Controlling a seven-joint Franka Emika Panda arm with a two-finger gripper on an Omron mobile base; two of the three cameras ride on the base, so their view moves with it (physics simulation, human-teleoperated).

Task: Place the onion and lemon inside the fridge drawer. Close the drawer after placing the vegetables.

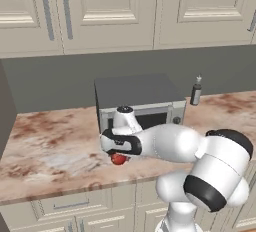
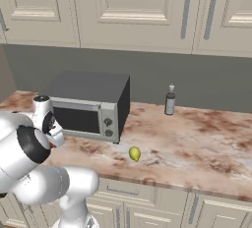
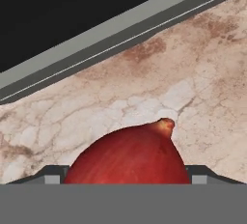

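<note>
**Pincer down around the onion on the tabletop**

The onion (image 3: pixel 128 155), a glossy red ball with a small pointed tip, sits on the tabletop (image 1: pixel 50 151) just in front of the microwave (image 1: pixel 140 103). In the hand view it sits between the two dark fingertips (image 3: pixel 53 175), one on each side of it; whether they press on it or merely flank it cannot be told, so the grip is unsettled. In the left base view the onion peeks out beneath the pincer (image 1: pixel 119 155).

The arm reaches leftward and low from its base, forearm roughly level, the hand pointing down at the tabletop close to the microwave's front.

The lemon (image 2: pixel 134 153), a yellow-green oval, lies on the tabletop to the right of the microwave, near the front edge and well apart from the onion.

The tabletop is mottled, veined stone in cream and rust-brown. The microwave is a grey box with a dark door window. A small dark bottle (image 2: pixel 170 100) stands upright farther back by the grey wall, beneath cream panelled cabinets (image 2: pixel 128 11).
</note>
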